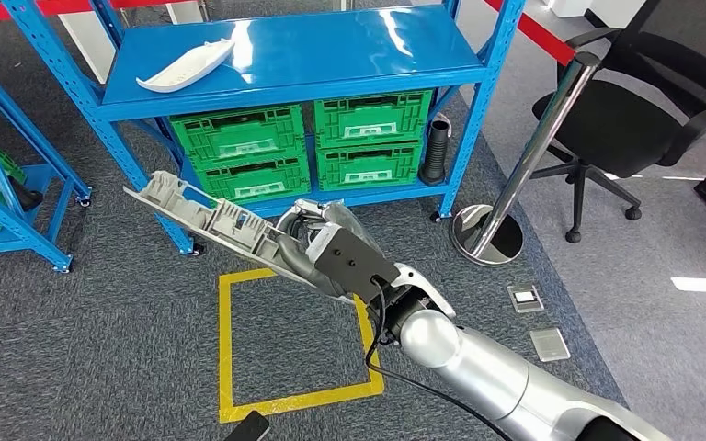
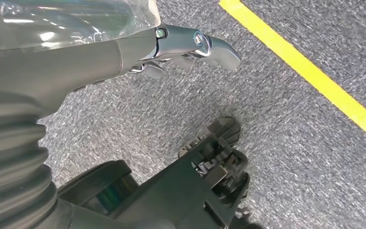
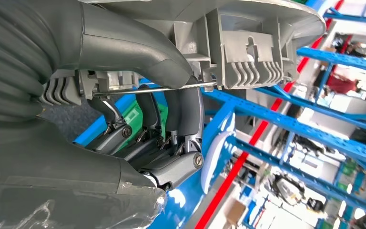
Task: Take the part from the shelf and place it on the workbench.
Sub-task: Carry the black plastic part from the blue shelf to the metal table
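My right hand (image 1: 331,253) grips a long grey ribbed plastic part (image 1: 211,220) by one end. It holds the part tilted in the air in front of the blue shelf (image 1: 331,55), above the carpet. The right wrist view shows the thumb and fingers (image 3: 171,119) wrapped around the edge of that grey part (image 3: 248,43). A white curved part (image 1: 187,66) lies on the shelf's top board at the left; this white part (image 3: 217,152) is also seen past the fingers. My left hand (image 2: 171,47) hangs over the carpet with nothing in it.
Green crates (image 1: 239,152) fill the lower shelf, with a black cylinder (image 1: 436,147) beside them. A chrome barrier post (image 1: 533,156) and a black office chair (image 1: 643,101) stand to the right. A second blue rack (image 1: 0,184) stands left. A yellow taped square (image 1: 230,367) marks the carpet.
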You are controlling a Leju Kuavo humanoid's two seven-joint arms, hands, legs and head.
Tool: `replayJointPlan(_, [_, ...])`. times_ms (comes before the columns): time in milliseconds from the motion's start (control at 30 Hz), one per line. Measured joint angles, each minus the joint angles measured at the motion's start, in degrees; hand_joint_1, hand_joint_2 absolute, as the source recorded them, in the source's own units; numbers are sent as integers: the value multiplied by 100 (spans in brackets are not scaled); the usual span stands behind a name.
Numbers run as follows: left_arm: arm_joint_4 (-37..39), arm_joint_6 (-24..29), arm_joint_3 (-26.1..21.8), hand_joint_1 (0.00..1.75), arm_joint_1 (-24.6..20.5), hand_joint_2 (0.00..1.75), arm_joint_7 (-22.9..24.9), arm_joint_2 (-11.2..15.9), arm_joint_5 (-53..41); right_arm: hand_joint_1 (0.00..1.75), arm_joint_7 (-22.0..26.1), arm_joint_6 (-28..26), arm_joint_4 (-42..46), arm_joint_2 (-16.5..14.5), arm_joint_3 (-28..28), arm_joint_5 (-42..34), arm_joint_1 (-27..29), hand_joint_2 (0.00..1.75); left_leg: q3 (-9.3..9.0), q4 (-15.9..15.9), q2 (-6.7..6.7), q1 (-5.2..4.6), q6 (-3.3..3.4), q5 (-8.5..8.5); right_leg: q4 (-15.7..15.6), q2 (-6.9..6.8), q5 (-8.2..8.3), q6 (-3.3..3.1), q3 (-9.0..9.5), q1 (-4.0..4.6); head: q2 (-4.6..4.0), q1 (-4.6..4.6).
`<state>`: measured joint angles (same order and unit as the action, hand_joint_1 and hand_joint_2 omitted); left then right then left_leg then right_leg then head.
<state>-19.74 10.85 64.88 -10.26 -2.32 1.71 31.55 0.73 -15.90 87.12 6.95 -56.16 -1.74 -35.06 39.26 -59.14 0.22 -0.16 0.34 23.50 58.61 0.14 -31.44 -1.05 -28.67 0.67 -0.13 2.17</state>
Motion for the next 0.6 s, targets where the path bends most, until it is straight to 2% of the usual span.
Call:
replayJointPlan(67, [1,-6,1,0,-1,175,10,4,-10,175,22,-33,-2,0,17,-17,3,175,49,31,-4,40,-71,-109,-134,-4,77,-49,-23,24,0,5])
replayJointPlan(100, [1,-9,2,0,4,175,18,5,-17,175,27,-44,-4,0,21,-25,2,175,77,15,-12,52,-107,-57,-161,-13,152,-86,-66,22,0,10])
replayJointPlan(133, [1,-14,4,0,10,175,26,7,-25,175,28,-50,-7,-1,25,-28,2,175,118,-90,-20,59,-141,108,-185,-26,231,-126,-121,9,0,-2])
replayJointPlan(167, [1,-17,7,0,12,175,33,9,-31,175,29,-55,-10,-2,29,-29,2,175,174,-304,-26,67,-171,371,-195,-38,305,-157,-183,-5,0,-13])
replayJointPlan(233, [0,-21,10,0,9,175,46,10,-46,175,27,-66,-18,-4,42,-29,9,175,289,-1000,-27,78,-228,922,-171,-49,428,-186,-342,-5,0,-45])
replayJointPlan(267, [0,-21,11,0,6,175,50,12,-55,175,23,-75,-24,-4,47,-29,18,175,309,-1319,-27,82,-248,1048,-146,-53,485,-186,-432,-6,0,-48])
replayJointPlan(300, [0,-21,11,0,4,175,56,14,-66,175,17,-90,-28,-4,51,-29,28,175,269,-1509,-27,84,-262,1039,-116,-57,539,-182,-531,-7,0,-51])
replayJointPlan(333, [0,-21,12,0,2,175,61,17,-76,175,13,-113,-32,-3,56,-28,43,175,145,-1511,-27,86,-269,924,-80,-58,593,-173,-636,-10,0,-51])
replayJointPlan(367, [0,-21,13,0,-2,175,66,23,-87,175,8,-142,-34,-2,64,-26,59,175,-71,-1323,-27,88,-269,776,-40,-56,645,-159,-744,-15,0,-51])
replayJointPlan(400, [-1,-21,13,0,-11,175,69,28,-98,175,6,-174,-34,-2,75,-23,74,175,-357,-988,-29,90,-264,698,3,-52,693,-139,-841,-18,0,-52])
replayJointPlan(467, [-2,-21,13,0,-36,175,72,37,-113,175,6,-231,-32,4,108,-15,99,175,-884,-227,-42,75,-216,780,77,-46,782,-85,-984,-11,0,-50])
replayJointPlan(500, [-2,-21,13,0,-48,175,72,39,-119,175,6,-252,-31,8,126,-11,110,175,-1014,1,-49,59,-174,859,91,-46,833,-53,-1023,-9,0,-49])
replayJointPlan(533, [-2,-21,13,0,-52,175,74,43,-121,175,6,-269,-31,14,143,-4,124,175,-1052,110,-53,39,-125,880,86,-48,889,-20,-1045,-10,0,-46])
replayJointPlan(600, [-2,-21,13,0,-49,175,78,50,-121,175,5,-292,-32,31,172,10,161,175,-973,141,-36,38,-31,780,68,-23,955,47,-1083,-20,0,-50])
